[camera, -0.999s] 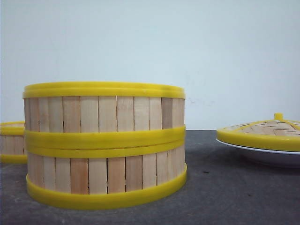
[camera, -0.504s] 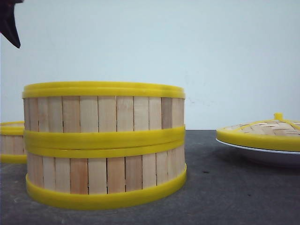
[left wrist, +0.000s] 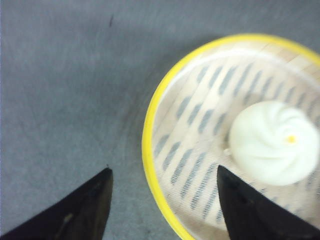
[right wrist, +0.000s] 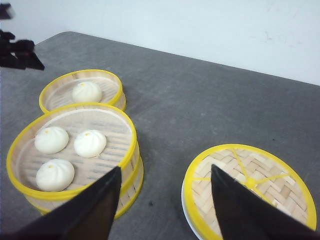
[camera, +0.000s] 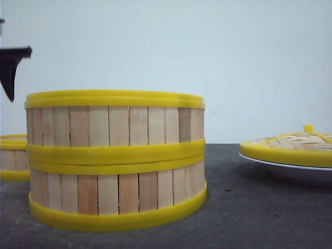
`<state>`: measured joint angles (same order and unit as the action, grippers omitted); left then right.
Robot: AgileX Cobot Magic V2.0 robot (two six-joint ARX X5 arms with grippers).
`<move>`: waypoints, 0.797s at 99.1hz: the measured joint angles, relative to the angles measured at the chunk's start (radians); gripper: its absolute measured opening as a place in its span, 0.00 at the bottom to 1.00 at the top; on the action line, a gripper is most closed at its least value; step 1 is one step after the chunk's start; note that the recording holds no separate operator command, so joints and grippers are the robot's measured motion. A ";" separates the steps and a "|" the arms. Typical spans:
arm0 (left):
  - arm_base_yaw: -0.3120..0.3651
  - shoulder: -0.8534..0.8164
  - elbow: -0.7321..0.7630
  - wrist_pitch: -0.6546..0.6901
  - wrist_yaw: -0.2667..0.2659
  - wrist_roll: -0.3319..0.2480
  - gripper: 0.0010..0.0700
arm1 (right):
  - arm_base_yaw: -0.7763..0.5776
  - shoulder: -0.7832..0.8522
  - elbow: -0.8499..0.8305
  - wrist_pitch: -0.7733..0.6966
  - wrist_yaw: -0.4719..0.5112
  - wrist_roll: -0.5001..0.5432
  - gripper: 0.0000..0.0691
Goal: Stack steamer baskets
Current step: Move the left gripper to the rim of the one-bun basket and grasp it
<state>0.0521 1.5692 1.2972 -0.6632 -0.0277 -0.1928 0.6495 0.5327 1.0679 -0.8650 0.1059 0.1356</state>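
Two steamer baskets stand stacked [camera: 116,161] left of centre; the top one [right wrist: 75,150] holds three white buns. A third steamer basket [camera: 11,155] sits behind them at the far left, with one bun [left wrist: 272,142] inside. My left gripper [left wrist: 162,172] hangs open above this single basket [left wrist: 200,115], one finger over the table and the other over the basket's floor, the yellow rim between them. In the front view only a dark fingertip [camera: 9,78] shows at the upper left. My right gripper [right wrist: 165,172] is open and empty, above the gap between the stack and the lid.
A domed woven lid [camera: 293,145] with a yellow rim and knob rests on a white plate [camera: 295,171] at the right. The dark grey table [right wrist: 200,100] ends at a pale wall behind. The left arm [right wrist: 17,55] shows beyond the single basket [right wrist: 82,90].
My left gripper came into the front view at the upper left and has dropped lower toward the single basket. The baskets, the lid and the plate have not moved.
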 joint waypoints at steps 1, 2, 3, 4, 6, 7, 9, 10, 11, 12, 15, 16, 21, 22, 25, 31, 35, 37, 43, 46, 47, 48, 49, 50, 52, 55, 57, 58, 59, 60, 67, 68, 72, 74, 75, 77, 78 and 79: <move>0.001 0.005 0.000 0.000 0.000 -0.001 0.54 | 0.000 0.000 0.000 0.000 0.000 0.000 0.51; 0.001 0.010 0.000 0.000 0.000 -0.002 0.54 | 0.000 0.000 0.000 0.000 0.000 0.000 0.51; 0.001 0.014 0.000 0.000 0.000 -0.003 0.54 | 0.000 0.000 0.000 0.000 0.000 0.000 0.51; 0.001 0.019 0.000 0.000 0.000 -0.003 0.54 | 0.000 0.000 0.000 0.000 0.000 0.000 0.51; 0.003 0.028 0.000 0.000 0.000 -0.003 0.54 | 0.000 0.000 0.000 0.000 0.000 0.000 0.51; 0.003 0.032 0.000 0.000 0.000 -0.003 0.54 | 0.000 0.000 0.000 0.000 0.000 0.000 0.51; 0.004 0.042 0.000 0.001 0.000 -0.004 0.54 | 0.000 0.000 0.000 0.000 0.000 0.000 0.51; 0.005 0.046 0.000 0.001 0.000 -0.004 0.54 | 0.000 0.000 0.000 0.000 0.001 0.000 0.51; 0.005 0.051 0.000 0.001 0.000 -0.004 0.54 | 0.000 0.000 0.000 0.000 0.002 0.000 0.51; 0.005 0.056 0.000 0.001 0.000 -0.005 0.54 | 0.000 0.000 0.000 0.000 0.003 0.000 0.51; 0.005 0.068 0.000 0.001 0.000 -0.006 0.54 | 0.000 0.000 0.000 0.000 0.005 0.000 0.51; 0.006 0.072 0.000 0.001 0.000 -0.006 0.54 | 0.000 0.000 0.000 0.000 0.006 0.000 0.51; 0.006 0.092 0.000 0.002 0.000 -0.006 0.54 | 0.000 0.000 0.000 0.000 0.019 0.000 0.51; 0.007 0.098 0.000 0.002 0.000 -0.007 0.54 | 0.000 0.000 0.000 0.000 0.021 0.000 0.51; 0.007 0.109 0.001 0.003 0.000 -0.007 0.54 | 0.000 0.000 0.000 0.000 0.026 0.000 0.51; 0.006 0.131 0.001 0.005 0.000 -0.007 0.54 | 0.000 0.000 0.000 0.000 0.028 0.000 0.51; 0.006 0.146 0.001 0.006 0.000 -0.007 0.54 | 0.000 0.000 0.000 0.000 0.028 0.000 0.51; 0.006 0.153 0.001 0.006 0.000 -0.007 0.54 | 0.000 0.000 0.000 0.000 0.029 0.000 0.51; 0.006 0.173 0.001 0.008 0.000 -0.009 0.54 | 0.000 0.000 0.000 0.000 0.030 0.000 0.51; 0.006 0.182 0.001 0.009 0.000 -0.010 0.54 | 0.000 0.000 0.000 -0.001 0.034 0.000 0.51; 0.006 0.184 0.001 0.010 0.000 -0.010 0.54 | 0.000 0.000 0.000 -0.001 0.037 0.000 0.51; 0.006 0.186 0.001 0.010 0.000 -0.010 0.54 | 0.000 0.000 0.000 -0.001 0.039 0.000 0.51; 0.006 0.188 0.001 0.010 0.000 -0.011 0.54 | 0.000 0.000 0.000 -0.001 0.042 0.000 0.51; 0.006 0.190 0.001 0.010 0.000 -0.011 0.54 | 0.000 0.000 0.000 -0.001 0.046 0.000 0.51; 0.006 0.194 0.001 0.011 0.000 -0.011 0.53 | 0.000 0.000 0.000 -0.001 0.051 0.000 0.51; 0.006 0.199 0.001 0.012 0.000 -0.011 0.52 | 0.000 0.000 0.000 -0.001 0.055 0.000 0.51; 0.006 0.201 0.001 0.014 0.000 -0.011 0.50 | 0.000 0.000 0.000 -0.001 0.056 0.000 0.51; 0.006 0.203 0.001 0.015 0.000 -0.011 0.49 | 0.000 0.000 0.000 -0.001 0.056 0.000 0.51; 0.006 0.204 0.001 0.016 0.000 -0.011 0.48 | 0.000 0.000 0.000 -0.001 0.056 0.000 0.51; 0.006 0.205 0.001 0.017 0.000 -0.011 0.47 | 0.000 0.000 0.000 -0.001 0.056 0.000 0.51; 0.006 0.214 0.002 0.018 0.000 -0.012 0.39 | 0.000 0.000 0.000 -0.001 0.058 0.000 0.51; 0.006 0.216 0.002 0.019 0.000 -0.012 0.38 | 0.001 0.000 0.000 0.000 0.060 0.000 0.51; 0.006 0.220 0.002 0.022 0.000 -0.013 0.35 | 0.002 0.000 0.000 0.000 0.072 0.000 0.51; 0.006 0.222 0.002 0.023 0.000 -0.014 0.34 | 0.002 0.000 0.000 0.000 0.079 0.000 0.51; 0.007 0.223 0.002 0.024 0.000 -0.014 0.34 | 0.002 0.000 0.000 0.000 0.080 0.000 0.51; 0.006 0.224 0.002 0.026 0.000 -0.014 0.33 | 0.002 0.000 0.000 0.000 0.082 0.000 0.51; 0.006 0.224 0.002 0.027 0.000 -0.014 0.33 | 0.002 0.000 0.000 0.000 0.082 0.000 0.51; 0.006 0.224 0.002 0.027 0.000 -0.014 0.32 | 0.002 0.000 0.000 0.000 0.082 0.000 0.51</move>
<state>0.0586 1.7935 1.2987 -0.6361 -0.0273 -0.2066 0.6510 0.5327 1.0679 -0.8650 0.1879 0.1360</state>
